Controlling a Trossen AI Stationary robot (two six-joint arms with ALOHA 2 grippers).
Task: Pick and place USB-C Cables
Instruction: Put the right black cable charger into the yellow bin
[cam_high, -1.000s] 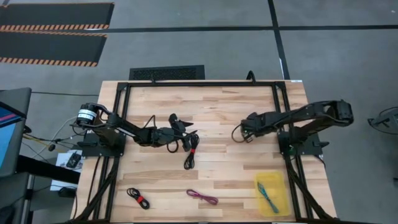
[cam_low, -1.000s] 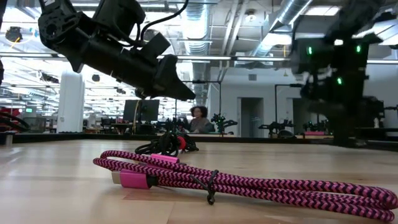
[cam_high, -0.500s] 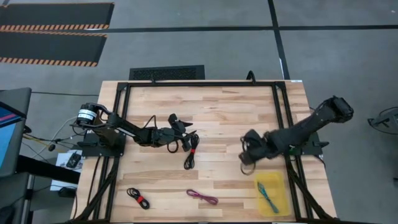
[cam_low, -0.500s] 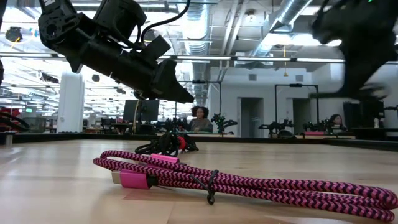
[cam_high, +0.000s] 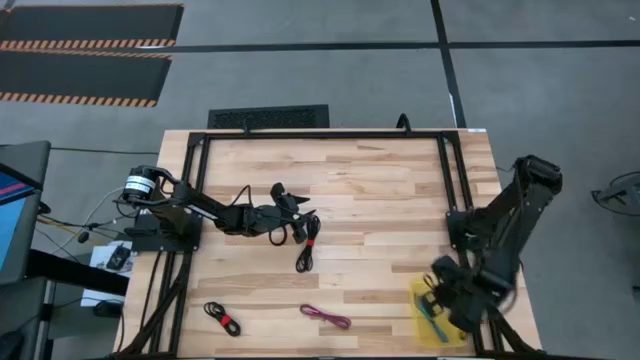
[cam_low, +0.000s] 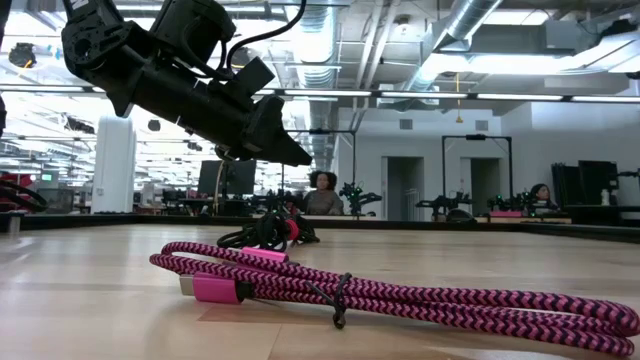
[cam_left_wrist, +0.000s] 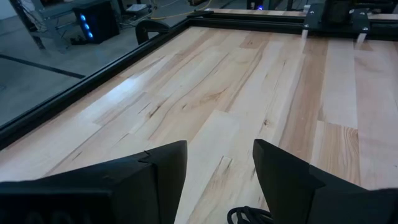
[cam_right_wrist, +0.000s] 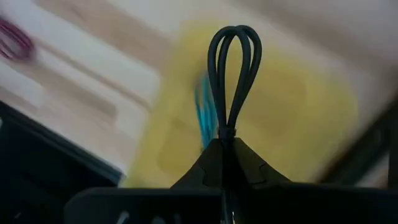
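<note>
While the right gripper (cam_right_wrist: 225, 146) pinches a looped short black cable (cam_right_wrist: 233, 74), it hangs over the translucent yellow rectangular tray (cam_high: 422, 292) at the lower right of the high view, apparently to drop it beside the thin teal cable (cam_high: 431, 318) already inside. The left gripper (cam_high: 298, 213) waits mid-left with fingers parted, just above the black cable with a red band (cam_high: 307, 243). The black-red cable (cam_high: 221, 318) and braided magenta cable (cam_high: 326, 317) lie near the bottom edge, with open wood around them.
</note>
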